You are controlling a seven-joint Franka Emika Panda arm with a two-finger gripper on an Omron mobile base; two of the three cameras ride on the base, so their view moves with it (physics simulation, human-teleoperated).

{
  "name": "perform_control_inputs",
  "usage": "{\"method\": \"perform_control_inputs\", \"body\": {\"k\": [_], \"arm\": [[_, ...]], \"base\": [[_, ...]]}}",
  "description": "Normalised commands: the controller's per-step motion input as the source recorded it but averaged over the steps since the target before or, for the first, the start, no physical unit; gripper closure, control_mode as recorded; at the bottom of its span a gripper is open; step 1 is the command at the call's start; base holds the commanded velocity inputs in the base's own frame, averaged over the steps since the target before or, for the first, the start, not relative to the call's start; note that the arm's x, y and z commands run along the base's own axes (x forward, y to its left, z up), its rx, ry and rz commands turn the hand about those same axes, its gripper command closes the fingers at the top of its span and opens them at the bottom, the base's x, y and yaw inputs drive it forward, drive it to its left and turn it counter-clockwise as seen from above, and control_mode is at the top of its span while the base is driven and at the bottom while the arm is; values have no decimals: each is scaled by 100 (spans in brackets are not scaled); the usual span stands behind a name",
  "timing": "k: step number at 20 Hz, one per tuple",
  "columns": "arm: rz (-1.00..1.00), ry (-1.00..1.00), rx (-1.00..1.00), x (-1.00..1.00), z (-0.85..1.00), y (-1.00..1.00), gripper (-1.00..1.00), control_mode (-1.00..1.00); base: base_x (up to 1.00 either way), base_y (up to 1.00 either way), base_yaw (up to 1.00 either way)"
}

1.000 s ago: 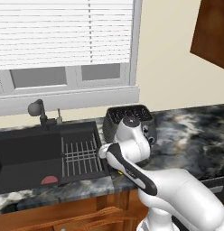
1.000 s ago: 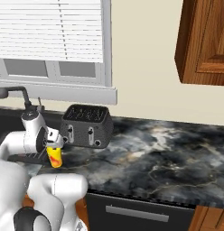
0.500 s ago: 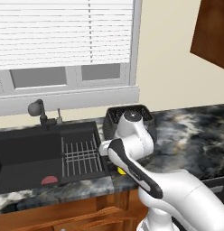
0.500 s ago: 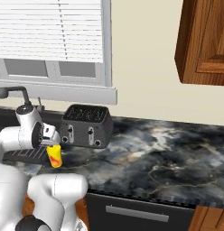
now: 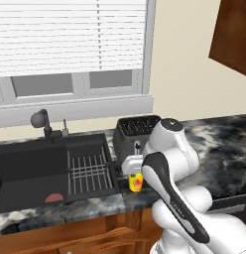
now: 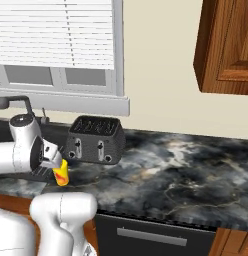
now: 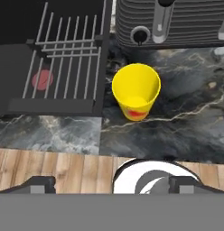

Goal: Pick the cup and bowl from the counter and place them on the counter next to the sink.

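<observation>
The yellow cup [image 7: 136, 92] with its red-orange mark stands upright on the dark marbled counter [image 7: 186, 122], just right of the sink [image 7: 23, 27] and in front of the toaster. My gripper [image 7: 111, 185] hovers above it, open, fingertips [image 7: 39, 184] wide apart with nothing between them. From the left base view the cup [image 5: 136, 181] sits just under the gripper [image 5: 134, 170]; in the right base view the cup [image 6: 61, 175] stands below the gripper [image 6: 56, 162]. The bowl is out of view.
A black ribbed toaster [image 6: 95, 140] stands right behind the cup. The sink [image 5: 40, 173] holds a wire rack [image 5: 90, 171], a small red object [image 5: 54, 197] and a dark faucet [image 5: 43, 121]. The counter [image 6: 176, 175] stretches to the right. A wooden cabinet front [image 7: 50, 164] lies below.
The hand has lifted up off the cup, which stays standing on the counter beside the sink. The jaws stay open.
</observation>
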Motion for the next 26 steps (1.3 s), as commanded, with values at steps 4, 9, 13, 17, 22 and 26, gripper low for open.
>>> {"method": "perform_control_inputs", "body": {"k": [4, 9, 13, 17, 22, 26], "arm": [[-15, 0, 19, -91, 33, -48, -100, -100], [-22, 0, 12, -68, 51, -44, -100, -100], [-22, 4, 2, -55, 50, -41, -100, -100], [-20, 4, 0, -52, 11, -44, -100, -100], [-6, 1, -14, -16, 0, -31, -100, -100], [2, 0, -27, 15, 0, -22, -100, -100]], "base": [[0, 0, 0], [0, 0, 0], [0, 0, 0], [0, 0, 0], [0, 0, 0], [0, 0, 0]]}}
